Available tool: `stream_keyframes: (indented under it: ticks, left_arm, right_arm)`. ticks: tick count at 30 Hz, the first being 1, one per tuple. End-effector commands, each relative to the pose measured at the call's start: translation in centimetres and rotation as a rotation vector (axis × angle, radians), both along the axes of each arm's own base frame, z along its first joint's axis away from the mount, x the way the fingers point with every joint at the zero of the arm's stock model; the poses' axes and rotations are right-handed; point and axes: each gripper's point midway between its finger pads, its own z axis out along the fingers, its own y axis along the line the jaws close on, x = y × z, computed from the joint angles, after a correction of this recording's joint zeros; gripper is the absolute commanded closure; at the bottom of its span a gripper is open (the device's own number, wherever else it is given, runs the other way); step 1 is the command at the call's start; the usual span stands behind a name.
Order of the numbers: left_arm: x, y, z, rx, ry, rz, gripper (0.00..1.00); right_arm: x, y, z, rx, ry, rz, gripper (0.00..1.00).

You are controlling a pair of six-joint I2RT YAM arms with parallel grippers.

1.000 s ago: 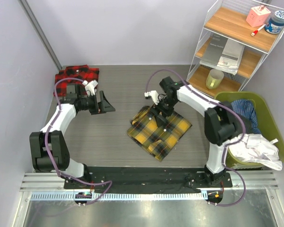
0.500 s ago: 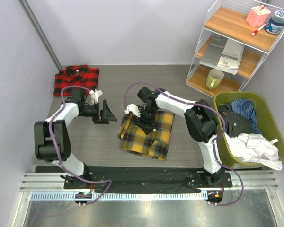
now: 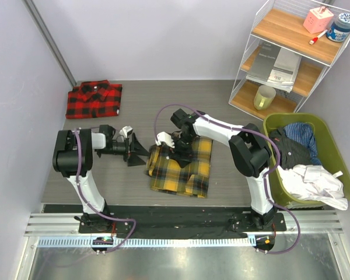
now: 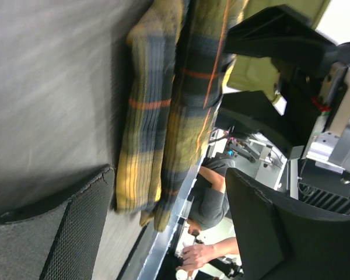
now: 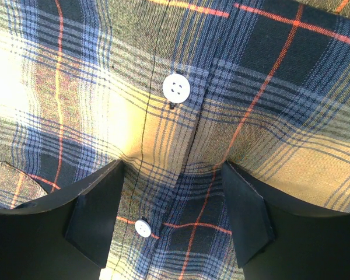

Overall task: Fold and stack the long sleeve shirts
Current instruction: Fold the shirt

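The yellow-and-black long sleeve shirt lies folded in a rectangle on the table's middle. My right gripper is open and presses its fingertips down on the shirt's button placket, with flat cloth between the jaws. My left gripper is open and low at the table, just off the shirt's left edge; nothing lies between its fingers. The red-and-black shirt lies folded at the back left corner.
A wire shelf with books, a cup and jars stands at the back right. A green basket full of clothes sits at the right. A wall runs along the left side.
The right gripper has slid the yellow shirt left and turned it square to the table. The left gripper has come down and forward to the shirt's left edge.
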Motion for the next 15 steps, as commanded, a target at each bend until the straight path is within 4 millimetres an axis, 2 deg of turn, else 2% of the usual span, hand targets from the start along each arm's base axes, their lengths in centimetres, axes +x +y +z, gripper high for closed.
stream_keyframes:
  ticks: [1, 7, 10, 15]
  left_arm:
    - [1.2, 0.2, -4.1, 0.095, 0.041, 0.027, 0.21]
    - [1.9, -0.3, -5.0, 0.094, 0.069, 0.030, 0.23]
    - [1.4, -2.1, -5.2, 0.097, 0.055, -0.033, 0.24]
    - [1.1, -3.6, -5.8, 0.105, 0.065, -0.069, 0.25]
  right_arm:
    - [-0.8, -0.6, -1.4, -0.028, 0.035, 0.022, 0.27]
    - [-0.9, -0.1, -1.3, -0.013, 0.045, 0.018, 0.27]
    - [-0.6, -0.1, -1.5, -0.018, 0.050, 0.008, 0.27]
    - [-0.1, 0.1, -1.9, -0.020, 0.051, -0.001, 0.27]
